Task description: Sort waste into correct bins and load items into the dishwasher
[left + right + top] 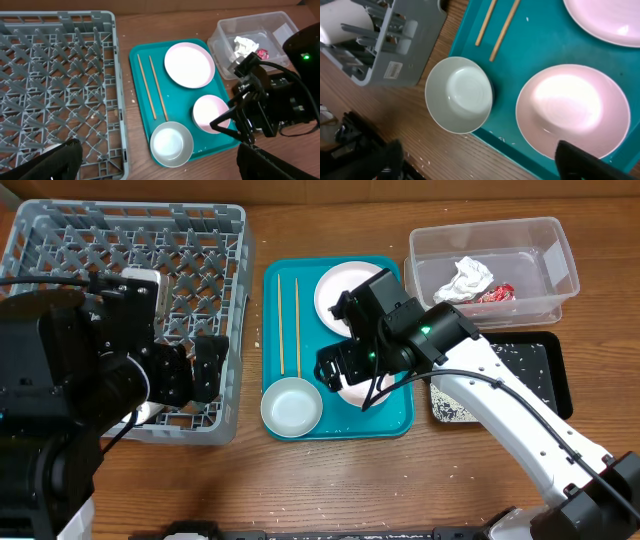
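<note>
Two bowls sit at the lower end of the teal tray [310,350], frame centre. The grey-blue bowl [291,407] is at its lower left corner. The small pale bowl [352,392] is just right of it, under the right gripper [477,145], whose fingers stand wide apart and hold nothing. The plate [335,295] and chopsticks [288,325] lie higher on the tray. The left gripper [159,147], also spread wide and empty, hangs over the dish rack [60,240] at its lower right corner. The napkin [468,278] and red wrapper [497,293] lie in the clear tub [540,250], upper right.
</note>
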`<state>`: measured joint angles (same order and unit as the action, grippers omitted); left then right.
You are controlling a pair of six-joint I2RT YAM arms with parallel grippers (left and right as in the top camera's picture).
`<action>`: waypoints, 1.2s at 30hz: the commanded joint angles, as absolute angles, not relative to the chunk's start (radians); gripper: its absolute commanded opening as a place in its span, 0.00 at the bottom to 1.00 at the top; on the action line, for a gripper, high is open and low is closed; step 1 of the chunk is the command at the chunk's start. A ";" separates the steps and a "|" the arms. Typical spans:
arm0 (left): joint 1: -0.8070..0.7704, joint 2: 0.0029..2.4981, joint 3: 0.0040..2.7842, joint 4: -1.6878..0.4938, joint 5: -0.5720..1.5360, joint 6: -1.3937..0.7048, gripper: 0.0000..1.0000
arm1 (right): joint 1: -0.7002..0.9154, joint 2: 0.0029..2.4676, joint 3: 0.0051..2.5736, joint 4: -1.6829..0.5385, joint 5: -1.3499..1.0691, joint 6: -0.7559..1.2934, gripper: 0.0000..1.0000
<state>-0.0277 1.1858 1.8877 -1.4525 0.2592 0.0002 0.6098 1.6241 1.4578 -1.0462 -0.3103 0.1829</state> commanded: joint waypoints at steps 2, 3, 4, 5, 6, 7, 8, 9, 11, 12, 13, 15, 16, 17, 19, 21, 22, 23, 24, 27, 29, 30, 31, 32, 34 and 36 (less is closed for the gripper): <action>-0.035 1.203 1.893 -1.455 0.244 0.012 1.00 | 0.610 1.597 1.467 -1.044 -0.381 0.188 1.00; -0.035 1.206 1.893 -1.456 0.244 0.012 1.00 | 0.611 1.597 1.467 -1.041 -0.391 0.188 1.00; -0.035 1.212 1.893 -1.455 0.244 0.012 1.00 | 0.611 1.597 1.467 -1.042 -0.412 0.188 1.00; -0.035 1.217 1.893 -1.456 0.244 0.012 1.00 | 0.611 1.597 1.467 -1.042 -0.435 0.188 1.00; -0.035 1.223 1.893 -1.456 0.244 0.012 1.00 | 0.611 1.597 1.467 -1.042 -0.462 0.187 1.00; -0.035 1.227 1.893 -1.455 0.244 0.012 1.00 | 0.611 1.597 1.467 -1.046 -0.466 0.187 1.00; -0.035 1.233 1.893 -1.456 0.244 0.012 1.00 | 0.611 1.597 1.467 -1.055 -0.461 0.188 1.00; -0.035 1.238 1.893 -1.455 0.244 0.012 1.00 | 0.601 1.593 1.469 -1.062 -0.427 0.188 1.00; -0.035 1.247 1.893 -1.455 0.244 0.012 1.00 | 0.556 1.582 1.482 -1.127 -0.438 0.206 1.00; -0.035 1.252 1.893 -1.455 0.244 0.012 1.00 | 0.524 1.573 1.492 -1.155 -0.465 0.218 1.00; -0.035 1.257 1.893 -1.456 0.244 0.012 1.00 | 0.489 1.565 1.507 -1.181 -0.501 0.218 1.00; -0.035 1.269 1.893 -1.455 0.244 0.012 1.00 | 0.400 1.546 1.549 -1.243 -0.610 0.241 1.00; -0.035 1.280 1.893 -1.455 0.244 0.012 1.00 | 0.342 1.531 1.569 -1.271 -0.658 0.218 1.00; -0.035 1.288 1.893 -1.455 0.244 0.012 1.00 | 0.298 1.510 1.572 -1.263 -0.710 0.193 1.00; -0.035 1.304 1.893 -1.455 0.244 0.012 1.00 | 0.223 1.468 1.572 -1.250 -0.793 0.090 1.00; -0.035 1.317 1.893 -1.455 0.244 0.012 1.00 | 0.173 1.417 1.572 -1.230 -0.799 -0.006 1.00; -0.035 1.325 1.893 -1.455 0.244 0.012 1.00 | 0.158 1.391 1.572 -1.216 -0.779 -0.050 1.00; -0.035 1.335 1.893 -1.455 0.244 0.012 1.00 | 0.143 1.354 1.572 -1.197 -0.714 -0.091 1.00; -0.035 1.342 1.893 -1.455 0.244 0.012 1.00 | 0.139 1.322 1.572 -1.182 -0.633 -0.111 1.00; -0.035 1.366 1.893 -1.455 0.244 0.012 1.00 | 0.142 1.250 1.571 -1.178 -0.378 -0.113 1.00; -0.035 1.390 1.893 -1.455 0.244 0.012 1.00 | 0.143 1.195 1.571 -1.157 -0.163 -0.113 1.00; -0.035 1.398 1.893 -1.455 0.244 0.012 1.00 | 0.142 1.175 1.571 -1.134 -0.096 -0.113 0.99; -0.035 1.406 1.893 -1.455 0.244 0.012 1.00 | 0.141 1.164 1.570 -1.120 -0.063 -0.113 1.00; -0.035 1.413 1.893 -1.455 0.244 0.012 1.00 | 0.141 1.146 1.569 -1.097 -0.025 -0.113 1.00; -0.035 1.427 1.893 -1.455 0.244 0.012 1.00 | 0.142 1.098 1.549 -1.034 0.021 -0.114 1.00; -0.035 1.443 1.893 -1.455 0.244 0.012 1.00 | 0.142 1.031 1.498 -0.940 0.037 -0.115 1.00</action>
<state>-0.0277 1.4216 1.8877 -1.4521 0.2493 0.0002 0.1440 1.1175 1.5356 -0.9970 -0.1093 -0.0986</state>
